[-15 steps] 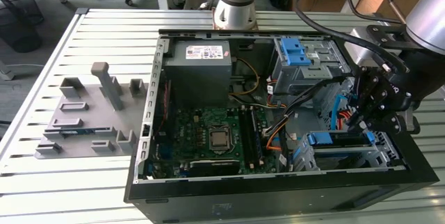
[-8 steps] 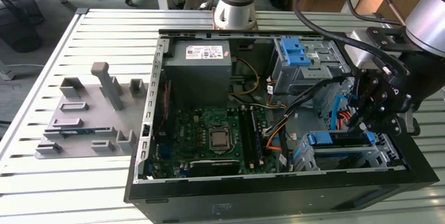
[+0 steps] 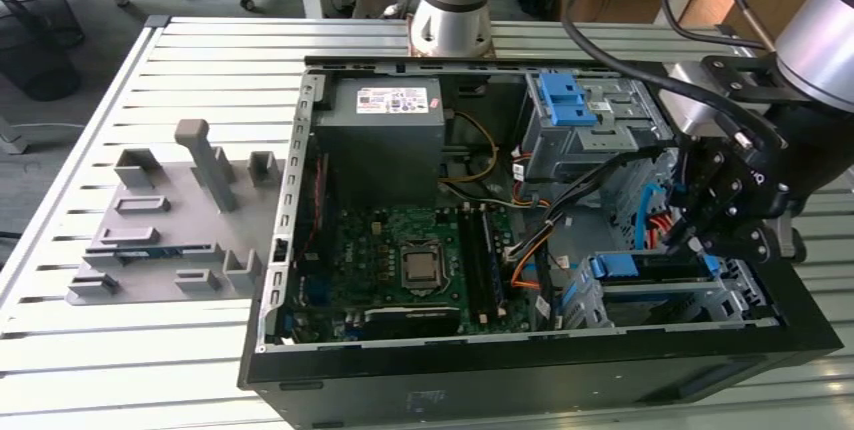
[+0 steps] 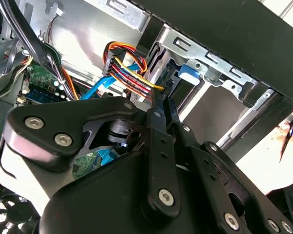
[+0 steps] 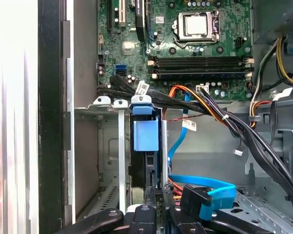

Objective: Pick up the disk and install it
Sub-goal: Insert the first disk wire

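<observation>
Reaching down from the exterior view's right, wrist bent over the open case (image 3: pixel 534 370), end effector (image 3: pixel 707 235) hanging just above the drive cage (image 3: pixel 741 300). Sitting upright in that cage: the disk (image 5: pixel 145 146), blue frame tab showing, dark edge running down between the black fingers (image 5: pixel 154 207). Appearing nearly closed around the disk's edge, though actual contact cannot be told. Resting on a slatted surface (image 3: pixel 200 350).
</observation>
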Motion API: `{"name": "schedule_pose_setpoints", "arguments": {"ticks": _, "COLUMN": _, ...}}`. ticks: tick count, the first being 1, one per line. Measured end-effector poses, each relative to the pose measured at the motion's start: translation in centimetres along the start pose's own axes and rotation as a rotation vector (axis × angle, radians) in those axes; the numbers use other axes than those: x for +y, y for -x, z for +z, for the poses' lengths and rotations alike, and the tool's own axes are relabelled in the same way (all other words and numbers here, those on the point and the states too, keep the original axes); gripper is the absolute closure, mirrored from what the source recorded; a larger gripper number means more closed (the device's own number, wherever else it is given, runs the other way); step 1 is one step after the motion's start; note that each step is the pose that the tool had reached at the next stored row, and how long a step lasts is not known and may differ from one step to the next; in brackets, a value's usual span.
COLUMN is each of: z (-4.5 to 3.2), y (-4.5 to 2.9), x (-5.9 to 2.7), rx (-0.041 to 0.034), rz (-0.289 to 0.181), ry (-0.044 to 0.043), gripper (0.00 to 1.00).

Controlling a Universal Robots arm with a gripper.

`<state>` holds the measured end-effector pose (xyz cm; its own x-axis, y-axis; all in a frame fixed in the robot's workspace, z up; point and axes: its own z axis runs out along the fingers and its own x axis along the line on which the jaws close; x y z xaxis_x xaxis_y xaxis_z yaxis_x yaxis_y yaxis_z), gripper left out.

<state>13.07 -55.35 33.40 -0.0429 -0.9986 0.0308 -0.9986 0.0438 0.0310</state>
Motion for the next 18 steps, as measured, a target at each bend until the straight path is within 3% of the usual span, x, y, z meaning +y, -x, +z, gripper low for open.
{"name": "schedule_pose_setpoints", "arguments": {"ticks": 18, "z": 0.23, "y": -0.11, "x": -0.07, "rx": 0.0003, "rz": 0.000, "ry": 0.0013, "gripper": 0.83}}
